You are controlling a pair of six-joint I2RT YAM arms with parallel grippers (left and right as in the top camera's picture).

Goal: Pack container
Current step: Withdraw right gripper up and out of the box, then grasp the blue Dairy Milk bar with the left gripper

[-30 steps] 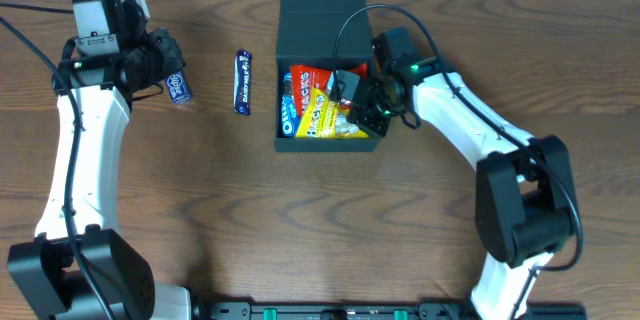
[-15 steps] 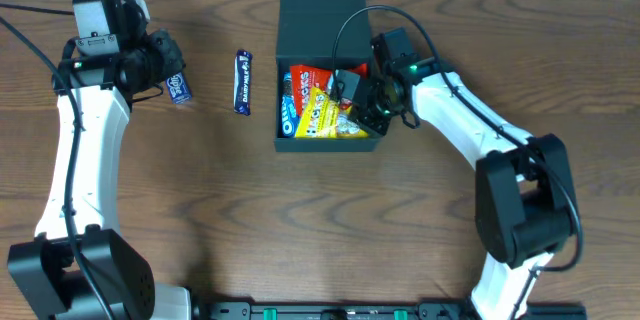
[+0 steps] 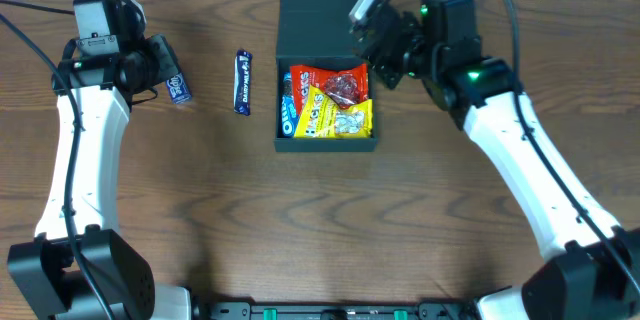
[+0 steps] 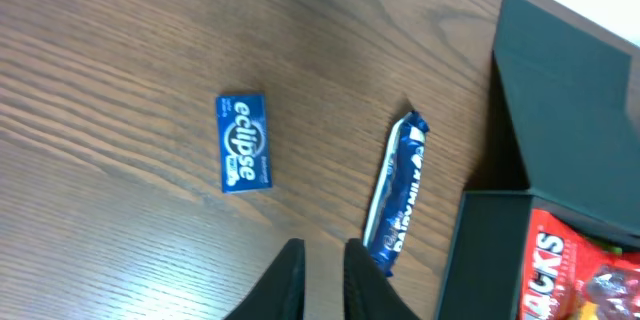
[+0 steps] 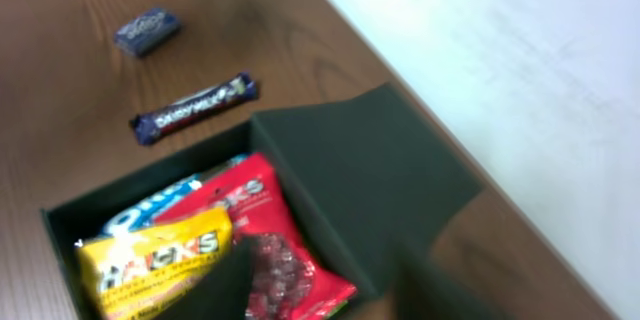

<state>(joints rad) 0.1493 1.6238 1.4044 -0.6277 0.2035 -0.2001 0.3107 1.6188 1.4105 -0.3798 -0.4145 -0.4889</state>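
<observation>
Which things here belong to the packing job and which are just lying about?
Job: the container, holding the red packet, yellow packet and Oreo packet; probably also the Dairy Milk bar and Eclipse pack on the table.
Lying about: only the black rail at the table's near edge.

Box (image 3: 320, 5): 1. Packets inside it: 3 for sure, namely 1 red packet (image 3: 318, 74), 1 yellow packet (image 3: 335, 120) and 1 Oreo packet (image 3: 287, 112), blue. A dark red candy patch (image 3: 346, 88) lies over the red one. Separate clear bag or print on that wrapper, can't tell, so the count is 3 or 4. Loose on the tabletop (image 3: 200, 220): 2 things, 1 Dairy Milk bar (image 3: 243, 82) and 1 eclipse pack (image 3: 179, 87), both blue. Arms: 2, left arm (image 3: 85, 150) and right arm (image 3: 530, 170), each with 1 pair of jaws.
</observation>
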